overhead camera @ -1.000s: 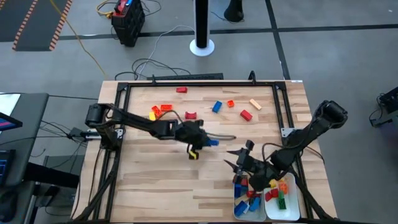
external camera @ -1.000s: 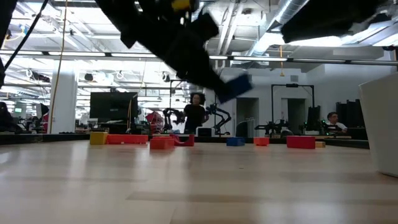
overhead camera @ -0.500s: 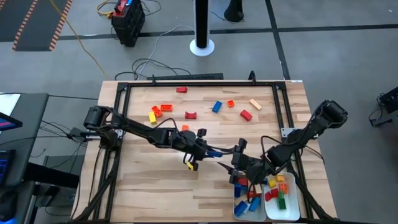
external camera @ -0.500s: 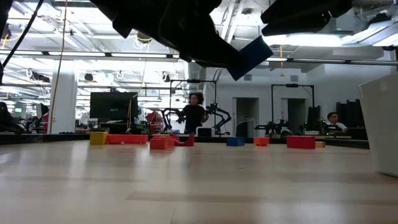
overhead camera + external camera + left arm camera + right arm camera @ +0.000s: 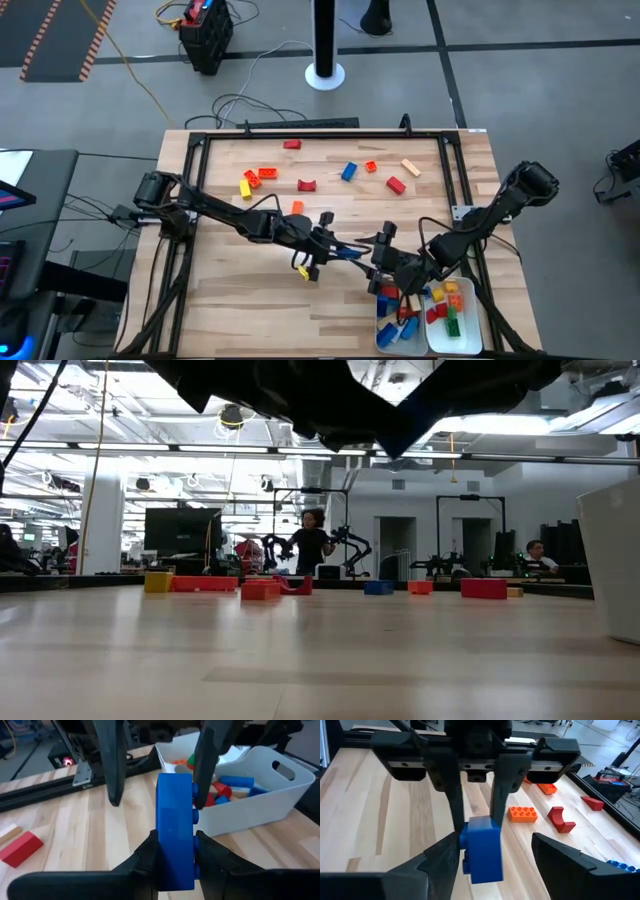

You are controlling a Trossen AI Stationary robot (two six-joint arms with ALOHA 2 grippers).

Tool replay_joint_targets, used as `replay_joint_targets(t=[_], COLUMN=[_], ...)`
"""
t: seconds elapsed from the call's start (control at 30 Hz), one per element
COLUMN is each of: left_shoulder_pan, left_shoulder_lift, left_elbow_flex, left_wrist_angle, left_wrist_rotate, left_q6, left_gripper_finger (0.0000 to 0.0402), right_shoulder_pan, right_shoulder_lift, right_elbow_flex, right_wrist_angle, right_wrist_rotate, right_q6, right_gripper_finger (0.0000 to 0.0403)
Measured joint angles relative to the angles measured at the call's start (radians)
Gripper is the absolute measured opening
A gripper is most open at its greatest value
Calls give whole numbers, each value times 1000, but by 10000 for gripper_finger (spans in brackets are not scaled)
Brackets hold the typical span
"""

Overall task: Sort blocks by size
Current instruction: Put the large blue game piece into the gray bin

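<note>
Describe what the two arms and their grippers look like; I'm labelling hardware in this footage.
Both arms are dark, slender and jointed. The left arm starts from a rounded black base joint, and its gripper has a small yellow marking beside it. The right arm has a bulbous black joint at its base. Each gripper, the right gripper too, has two flat, tapering black fingers on a blocky crossbar.

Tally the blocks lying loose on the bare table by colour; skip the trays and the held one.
Red blocks: 3
Orange blocks: 4
Yellow block: 1
Blue block: 1
Tan block: 1
Total: 10
</note>
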Motion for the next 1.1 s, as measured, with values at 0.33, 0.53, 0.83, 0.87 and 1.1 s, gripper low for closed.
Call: replay_joint_targets(t=[0.33,0.53,0.83,0.87,1.1], left_shoulder_pan=[-9,-9,-8,-7,4], left_shoulder_lift=[0,0,0,0,-6], left_elbow_flex=[0,0,1,1,1], left_wrist_angle=[24,20,-74,-83,-214], left_wrist_rotate=[-4,-3,-91,-95,-159], left_q6=[-24,-34,-32,-27,-1], left_gripper_finger=[86,99,199,208,231], right_shoulder_pan=[1,1,43,53,176], right_shoulder_lift=[0,0,-7,-8,-9], right_elbow_flex=[0,1,48,65,181], right_wrist_angle=[5,7,-154,-209,-583], right_wrist_rotate=[-21,-55,-66,-69,-118], right_q6=[-3,-4,72,104,391], right_gripper_finger=[167,114,114,114,128])
